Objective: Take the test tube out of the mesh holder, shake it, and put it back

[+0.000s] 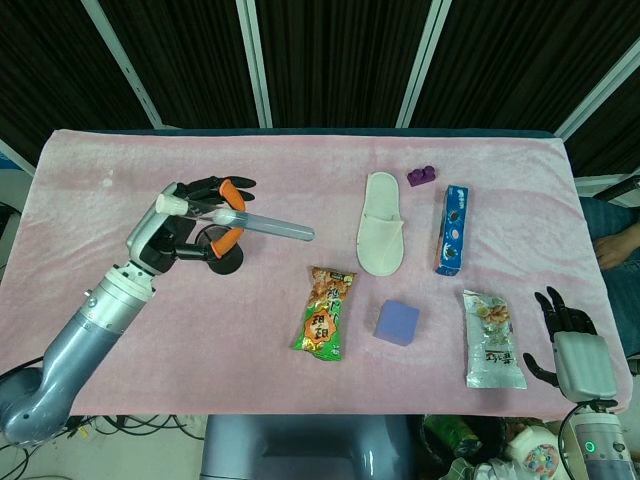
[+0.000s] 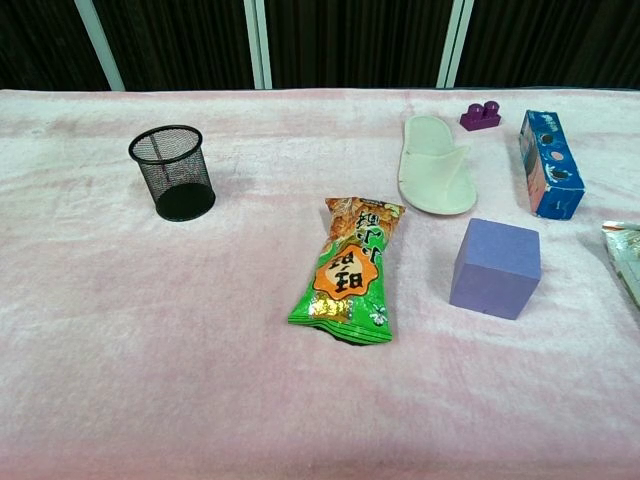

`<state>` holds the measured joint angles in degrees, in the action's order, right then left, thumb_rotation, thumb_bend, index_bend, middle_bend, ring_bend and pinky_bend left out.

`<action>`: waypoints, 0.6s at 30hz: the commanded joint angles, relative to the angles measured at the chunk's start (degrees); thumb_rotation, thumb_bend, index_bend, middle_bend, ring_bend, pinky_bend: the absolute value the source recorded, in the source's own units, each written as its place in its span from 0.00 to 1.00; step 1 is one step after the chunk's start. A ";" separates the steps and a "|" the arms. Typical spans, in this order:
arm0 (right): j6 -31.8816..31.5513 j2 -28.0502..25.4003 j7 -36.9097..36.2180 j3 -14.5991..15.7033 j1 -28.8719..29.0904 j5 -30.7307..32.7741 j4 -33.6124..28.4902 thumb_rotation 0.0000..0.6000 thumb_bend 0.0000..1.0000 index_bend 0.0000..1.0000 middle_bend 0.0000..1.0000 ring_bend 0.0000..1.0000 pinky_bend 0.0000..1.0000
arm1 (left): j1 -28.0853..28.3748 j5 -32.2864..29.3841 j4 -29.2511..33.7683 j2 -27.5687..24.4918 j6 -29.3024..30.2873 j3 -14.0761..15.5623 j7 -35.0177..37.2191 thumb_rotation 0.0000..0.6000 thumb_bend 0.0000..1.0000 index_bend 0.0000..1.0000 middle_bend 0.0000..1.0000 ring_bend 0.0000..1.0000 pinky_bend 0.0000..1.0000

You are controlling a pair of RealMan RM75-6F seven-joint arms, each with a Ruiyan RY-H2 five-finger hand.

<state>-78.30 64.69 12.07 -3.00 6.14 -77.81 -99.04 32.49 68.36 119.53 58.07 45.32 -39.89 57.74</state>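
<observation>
My left hand (image 1: 205,215) holds the clear test tube (image 1: 262,224) above the table in the head view. The tube lies nearly level, its white-capped end (image 1: 166,203) at the left and its rounded tip pointing right. The black mesh holder (image 1: 225,262) is partly hidden under the hand there. In the chest view the mesh holder (image 2: 174,172) stands upright and empty at the left, and neither hand nor tube shows. My right hand (image 1: 572,347) hangs off the table's right front corner, fingers spread, holding nothing.
A white slipper (image 1: 381,235), a purple toy piece (image 1: 422,176) and a blue box (image 1: 453,229) lie at the back right. A green snack bag (image 1: 325,313), a purple cube (image 1: 398,322) and a pale snack bag (image 1: 493,339) sit nearer the front.
</observation>
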 commanded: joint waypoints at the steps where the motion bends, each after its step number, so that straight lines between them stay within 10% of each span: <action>1: 0.01 0.08 0.11 0.02 0.00 0.04 -0.01 1.00 0.18 0.03 0.03 0.19 0.16 | -5.40 7.54 3.34 -6.92 -2.87 -5.50 9.97 1.00 0.41 0.65 0.58 0.18 0.24; 18: 0.25 0.05 0.27 -0.06 0.08 0.47 -0.09 1.00 0.18 0.03 0.03 0.19 0.16 | -0.33 14.31 -13.88 8.19 12.83 14.07 -46.67 1.00 0.41 0.65 0.57 0.18 0.24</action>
<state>-78.04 64.74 12.34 -3.06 6.22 -77.33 -99.14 30.30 79.86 112.71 60.47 53.23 -32.94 27.75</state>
